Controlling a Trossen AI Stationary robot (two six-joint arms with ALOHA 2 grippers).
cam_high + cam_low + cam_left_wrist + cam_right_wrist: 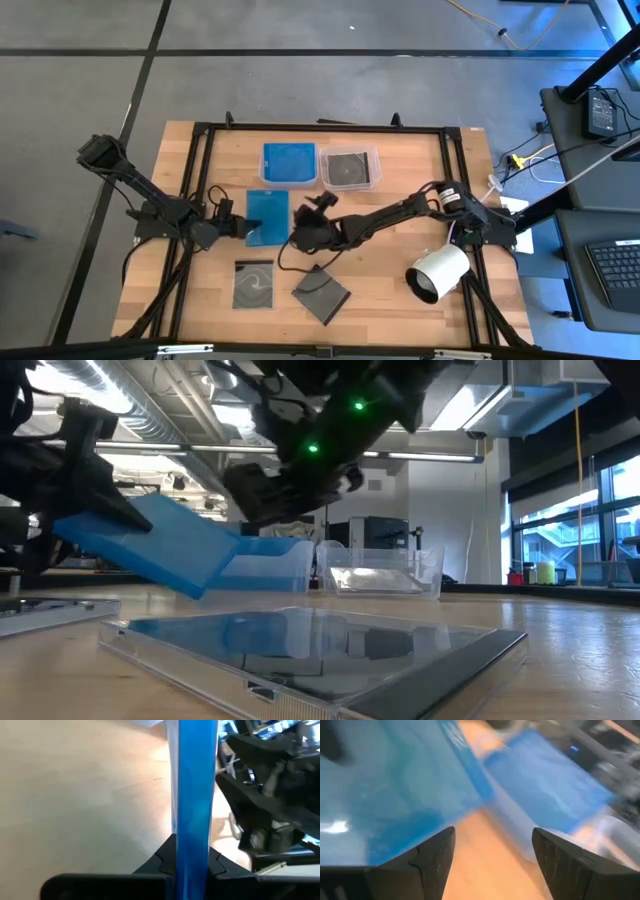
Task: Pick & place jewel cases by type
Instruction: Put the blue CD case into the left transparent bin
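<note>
1. The left gripper (pixel 238 226) is clamped on the near-left edge of a blue case (pixel 268 218), which sits mid-table just in front of the blue tub (pixel 289 163). The left wrist view shows the case (pixel 192 800) edge-on, running straight out from between the closed fingers (pixel 160 861).

2. The relation that matters: the case extends from the left jaws toward the table's centre and back, and the blue tub lies just beyond its far edge. The left arm holds it, so a carry to that tub would be a short push toward the back.

3. The right gripper (pixel 318 207) is just beside the case's right edge, fingers (pixel 432 855) spread wide and holding nothing; bare wood shows between them, with the blue case to the left and the blue tub beyond to the right.

4. The low view shows what the high view cannot: the blue case (pixel 150 545) is tilted, its gripped end raised and its far edge dipping toward the tub (pixel 270 565), so it appears to be off the wood.

5. Only the high view gives the sorting layout: a dark case (pixel 348 167) already lies in the second tub (pixel 372 158), while two dark cases (pixel 253 284) (pixel 321 294) wait at the table's front edge.

6. The white cylinder (pixel 438 272) lies well to the right, clear of the work.
</note>
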